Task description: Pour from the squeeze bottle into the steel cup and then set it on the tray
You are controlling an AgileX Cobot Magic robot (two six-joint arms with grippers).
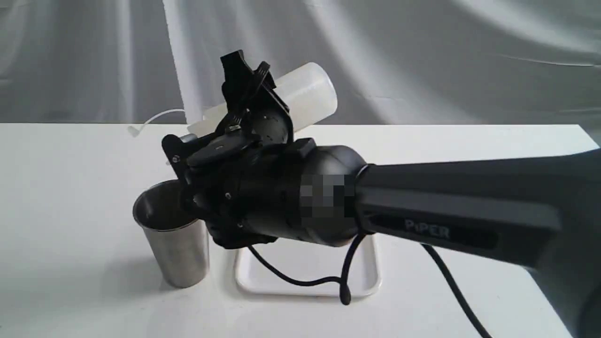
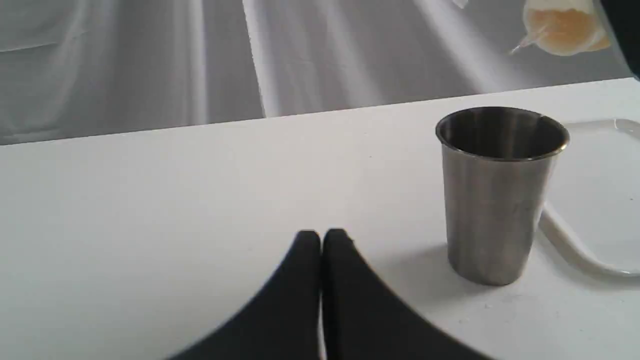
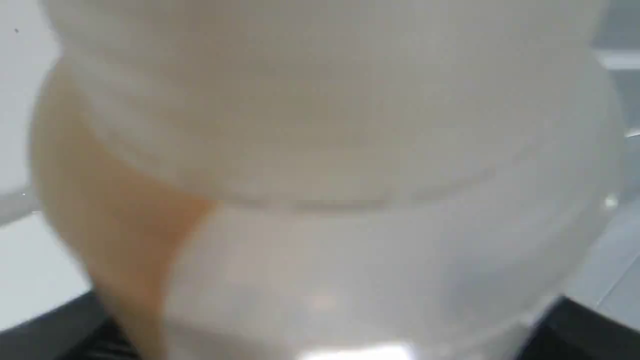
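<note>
My right gripper [image 1: 220, 115] is shut on the squeeze bottle [image 1: 307, 96], holding it tilted almost flat in the air with its base up and to the right. Its cap strap [image 1: 155, 116] trails left. The nozzle is hidden behind the gripper in the exterior view. Amber liquid sits at the neck end of the squeeze bottle [image 2: 562, 27] [image 3: 320, 175]. I see no stream. The steel cup [image 1: 173, 244] [image 2: 495, 200] stands upright on the table below the gripper. Right of it lies the white tray [image 1: 305, 281] [image 2: 600, 200]. My left gripper [image 2: 321, 240] is shut and holds nothing, well above the table and apart from the cup.
The white table [image 1: 70, 211] ends at a grey cloth backdrop [image 1: 422, 56]. My right arm [image 1: 469, 211] reaches in from the right over the tray, and its black cable [image 1: 300, 280] hangs down onto the tray.
</note>
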